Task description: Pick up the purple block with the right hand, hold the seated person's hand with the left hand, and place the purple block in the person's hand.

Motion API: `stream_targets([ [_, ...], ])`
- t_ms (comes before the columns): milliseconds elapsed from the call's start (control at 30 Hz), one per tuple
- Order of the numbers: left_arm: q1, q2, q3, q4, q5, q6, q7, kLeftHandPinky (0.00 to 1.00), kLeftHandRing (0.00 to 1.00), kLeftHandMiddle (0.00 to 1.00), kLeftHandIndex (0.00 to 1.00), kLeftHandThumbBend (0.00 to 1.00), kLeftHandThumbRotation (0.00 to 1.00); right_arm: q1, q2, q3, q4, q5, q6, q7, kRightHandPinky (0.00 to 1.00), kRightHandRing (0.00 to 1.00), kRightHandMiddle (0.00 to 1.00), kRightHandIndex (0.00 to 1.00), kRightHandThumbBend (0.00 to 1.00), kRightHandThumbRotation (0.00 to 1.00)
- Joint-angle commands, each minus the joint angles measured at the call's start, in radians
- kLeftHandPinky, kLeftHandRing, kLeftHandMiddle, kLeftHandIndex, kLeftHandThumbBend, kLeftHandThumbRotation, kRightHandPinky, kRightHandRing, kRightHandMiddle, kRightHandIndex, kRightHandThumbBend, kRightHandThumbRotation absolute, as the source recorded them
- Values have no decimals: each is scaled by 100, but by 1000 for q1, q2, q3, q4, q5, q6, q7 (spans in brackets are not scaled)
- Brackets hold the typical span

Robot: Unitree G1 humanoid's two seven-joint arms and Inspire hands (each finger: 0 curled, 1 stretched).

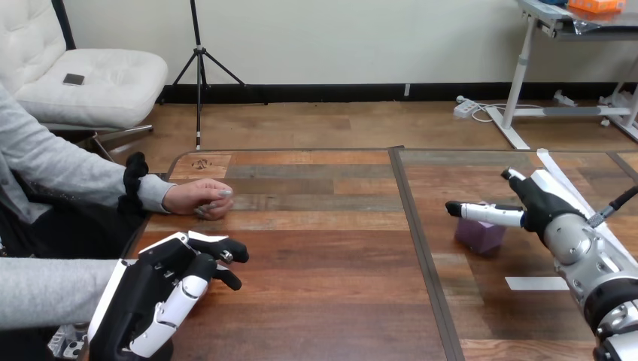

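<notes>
Step in hand: grasping the small purple cube-shaped block (478, 238), which is sitting on the dark wooden plank tabletop (323, 248) at about 3 o'clock from its middle. The right robot hand (538, 207) is hovering at the block's 2 o'clock, fingers straight and spread, gripping nothing. One straight finger is lying over the block's top, pointing toward 9 o'clock.

To do this step well:
1. Lower the hand until the block is sitting between thumb and fingers, not under them.
2. Close on two opposite flat faces. The block looks light and smooth, so a corner pinch is probably going to let it twist out.
3. Lift straight up before travelling toward 9 o'clock.

The left robot hand (162, 289) is waiting at 7 o'clock, fingers loosely bent and empty. It is apart from the person's hand (197, 198), which is resting loosely closed on the tabletop at 10 o'clock.

Hard to make out:
- Whether the straight finger is touching the block or hanging just above it.
- The block's right side, which the right robot hand is covering.
- The person's palm, which is facing down.
</notes>
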Motion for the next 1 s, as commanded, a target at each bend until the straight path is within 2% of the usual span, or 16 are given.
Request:
stream_targets([
  [0,-50,2,8,-22,2,-23,3,46,63,61,48,54,54,-29,25,1,-12,2,-1,-8,82,95,97,97,100,64],
  [200,-40,-1,6,-43,5,-2,25,45,62,60,47,57,54,-28,30,2,-15,2,-1,0,81,95,97,97,100,63],
  [700,-50,15,7,-31,-13,2,1,44,64,62,49,60,54,-36,45,1,-12,6,28,48,80,95,98,97,100,56],
  [900,-58,15,13,-20,-19,-7,-10,44,63,61,49,60,54,-49,45,12,-10,-3,49,103,78,93,99,98,100,53],
  [967,-53,15,14,-32,-22,12,-5,44,63,61,49,61,53,-51,46,7,-10,1,55,118,77,92,99,98,100,51],
])
